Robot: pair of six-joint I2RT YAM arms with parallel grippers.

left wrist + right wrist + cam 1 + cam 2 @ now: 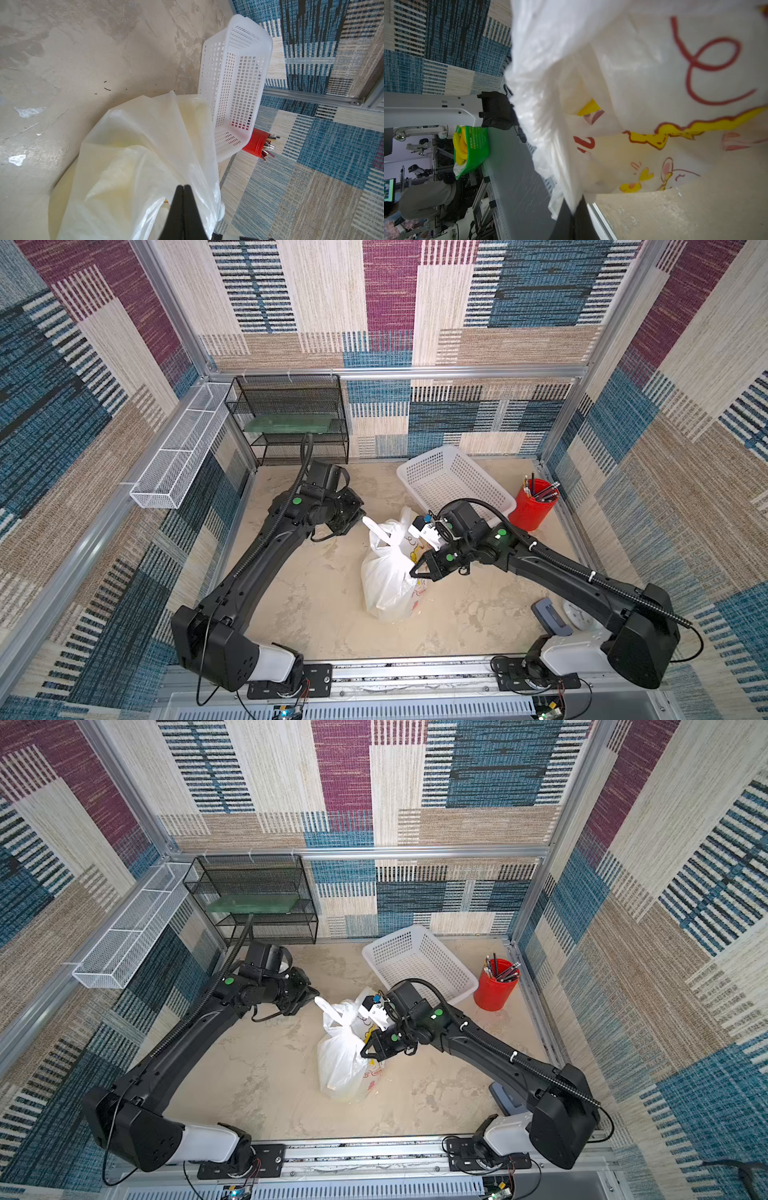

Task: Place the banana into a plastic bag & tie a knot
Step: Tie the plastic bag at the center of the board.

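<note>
The white plastic bag (388, 576) (340, 1060) stands bunched on the beige table in both top views, its cartoon prints facing my right arm. My left gripper (364, 517) (184, 186) is shut on a handle loop (376, 527) at the bag's far end and holds it raised. On the printed side, my right gripper (413, 572) (573, 200) is shut, with thin film pinched between its fingers. A yellow patch (589, 108) shows among the folds. I cannot tell whether it is the banana or a print. No knot is in view.
A white perforated basket (453, 485) (234, 83) lies just behind the bag. A red cup of pencils (534, 506) stands to its right. A black mesh shelf (291, 418) fills the back left corner. A blue-grey device (548, 618) sits near the right arm's base.
</note>
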